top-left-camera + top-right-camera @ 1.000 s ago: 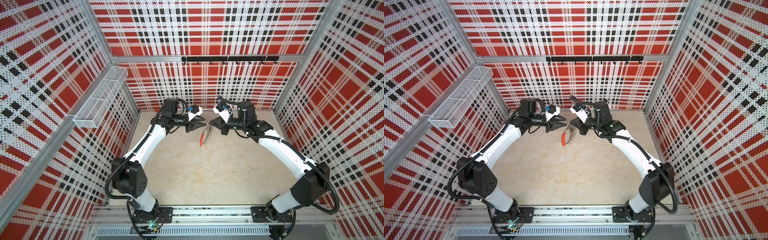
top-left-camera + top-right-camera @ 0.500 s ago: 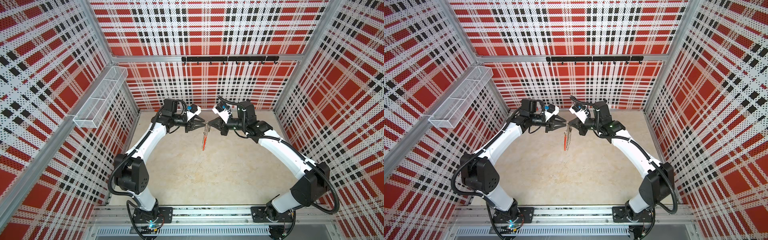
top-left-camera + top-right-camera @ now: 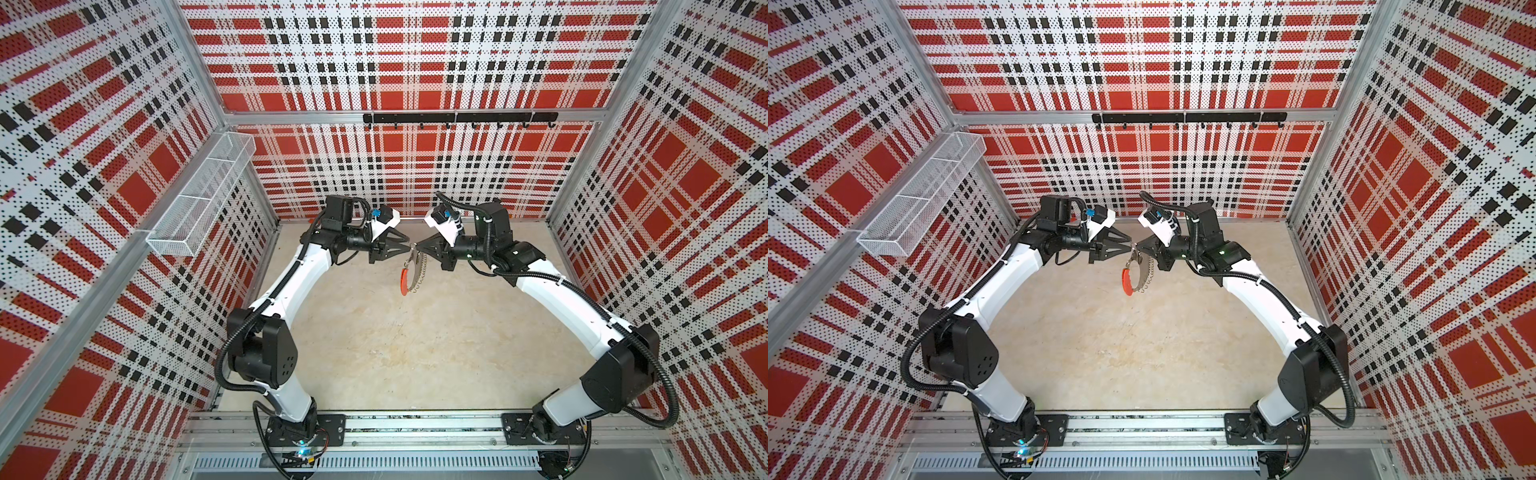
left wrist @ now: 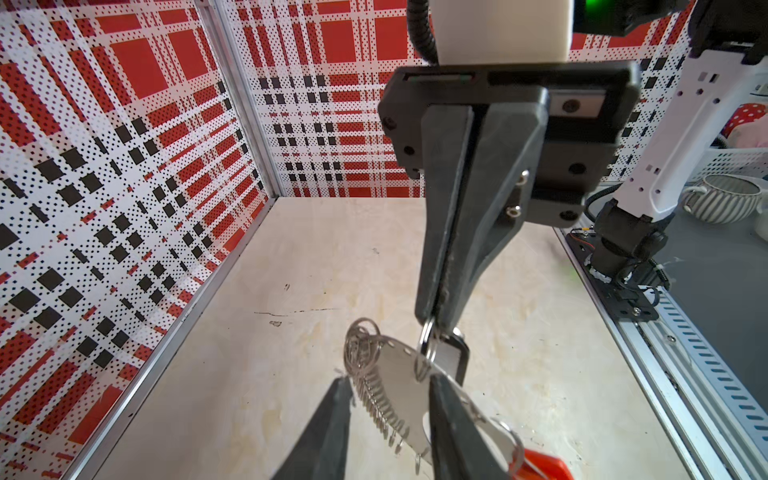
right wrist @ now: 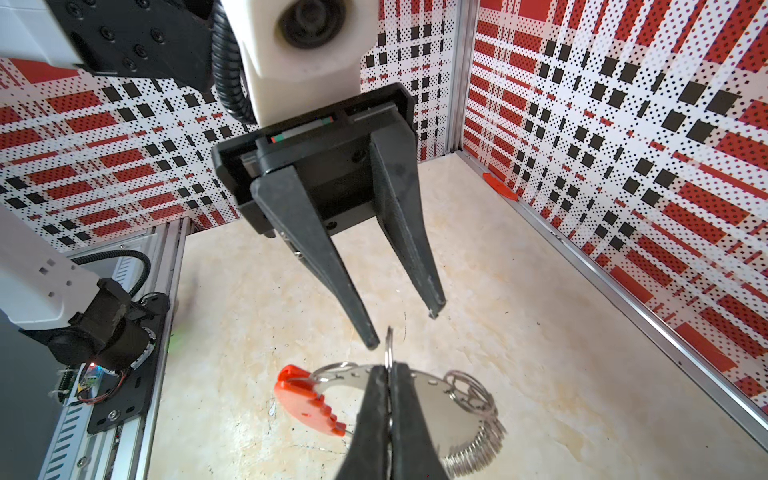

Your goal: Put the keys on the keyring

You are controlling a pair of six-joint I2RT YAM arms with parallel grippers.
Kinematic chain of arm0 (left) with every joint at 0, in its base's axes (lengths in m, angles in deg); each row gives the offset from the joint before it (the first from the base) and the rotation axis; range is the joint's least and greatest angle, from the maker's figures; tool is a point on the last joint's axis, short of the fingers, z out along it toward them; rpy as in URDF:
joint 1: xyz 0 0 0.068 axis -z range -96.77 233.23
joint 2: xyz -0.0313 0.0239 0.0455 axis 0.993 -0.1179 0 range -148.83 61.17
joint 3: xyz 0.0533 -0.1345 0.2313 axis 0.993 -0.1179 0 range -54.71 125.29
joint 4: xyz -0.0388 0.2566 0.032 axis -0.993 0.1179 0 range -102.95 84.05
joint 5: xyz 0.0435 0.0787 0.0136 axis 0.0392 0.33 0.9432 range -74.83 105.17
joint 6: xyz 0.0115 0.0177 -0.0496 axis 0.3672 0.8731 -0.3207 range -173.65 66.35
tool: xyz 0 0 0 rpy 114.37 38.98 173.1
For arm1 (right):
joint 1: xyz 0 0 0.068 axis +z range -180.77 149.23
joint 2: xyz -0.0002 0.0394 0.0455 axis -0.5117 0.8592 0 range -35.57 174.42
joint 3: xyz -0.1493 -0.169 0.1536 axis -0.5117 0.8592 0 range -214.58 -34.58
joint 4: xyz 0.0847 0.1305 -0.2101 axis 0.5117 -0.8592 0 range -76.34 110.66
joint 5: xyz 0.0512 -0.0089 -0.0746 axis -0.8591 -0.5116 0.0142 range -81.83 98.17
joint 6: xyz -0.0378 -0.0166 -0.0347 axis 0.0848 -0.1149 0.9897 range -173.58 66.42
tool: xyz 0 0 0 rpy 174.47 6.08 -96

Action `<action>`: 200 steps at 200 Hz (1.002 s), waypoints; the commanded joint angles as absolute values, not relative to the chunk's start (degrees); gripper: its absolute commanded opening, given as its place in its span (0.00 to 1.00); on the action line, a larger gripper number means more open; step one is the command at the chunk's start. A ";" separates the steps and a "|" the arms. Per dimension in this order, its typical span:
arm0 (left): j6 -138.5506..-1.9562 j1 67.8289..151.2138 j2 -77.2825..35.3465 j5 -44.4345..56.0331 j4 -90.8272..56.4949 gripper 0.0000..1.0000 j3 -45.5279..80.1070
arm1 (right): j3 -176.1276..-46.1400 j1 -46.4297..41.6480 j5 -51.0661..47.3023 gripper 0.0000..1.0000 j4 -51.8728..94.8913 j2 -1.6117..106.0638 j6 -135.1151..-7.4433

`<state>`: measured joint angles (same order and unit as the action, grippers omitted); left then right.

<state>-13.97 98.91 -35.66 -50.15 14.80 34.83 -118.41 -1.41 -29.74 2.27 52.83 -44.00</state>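
The keyring (image 3: 403, 282) hangs in mid-air between my two grippers in both top views. It is a metal crescent (image 5: 440, 399) with a red-orange segment (image 5: 303, 399) and several small split rings. My right gripper (image 5: 388, 368) is shut on one split ring at the keyring's top edge. The keys' black-framed tag (image 4: 457, 353) hangs from that ring behind the plate; the key itself I cannot make out. My left gripper (image 4: 390, 380) is open, tip to tip with the right gripper (image 3: 417, 250). Its fingers (image 4: 440, 399) stop short of the keyring's plate (image 4: 399, 395), with nothing between them.
A lone red-orange strip (image 5: 500, 191) lies on the floor against the wall. A wire basket (image 3: 199, 199) hangs on the left wall and a black hook rail (image 3: 459, 118) runs along the back wall. Plaid walls enclose the beige floor (image 3: 395, 353).
The hanging keyring twisted edge-on half a second ago and has turned back, showing its curve and red segment again. Both grippers stay almost in place, the right one still shut.
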 commanded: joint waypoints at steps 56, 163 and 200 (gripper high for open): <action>-14.62 100.29 -37.69 -51.89 15.74 0.28 38.52 | -119.31 -0.73 -31.03 0.00 3.69 51.88 -43.08; -14.75 101.34 -38.55 -54.74 16.88 0.00 38.73 | -119.47 -0.80 -30.59 0.00 4.64 52.13 -43.84; -13.78 101.43 -36.69 -55.53 15.25 0.00 37.43 | -117.59 -1.35 -29.63 0.00 8.86 51.87 -51.42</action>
<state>-16.35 100.55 -37.78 -53.17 16.07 37.34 -118.35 -1.39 -28.39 2.48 52.83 -45.59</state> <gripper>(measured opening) 0.050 0.050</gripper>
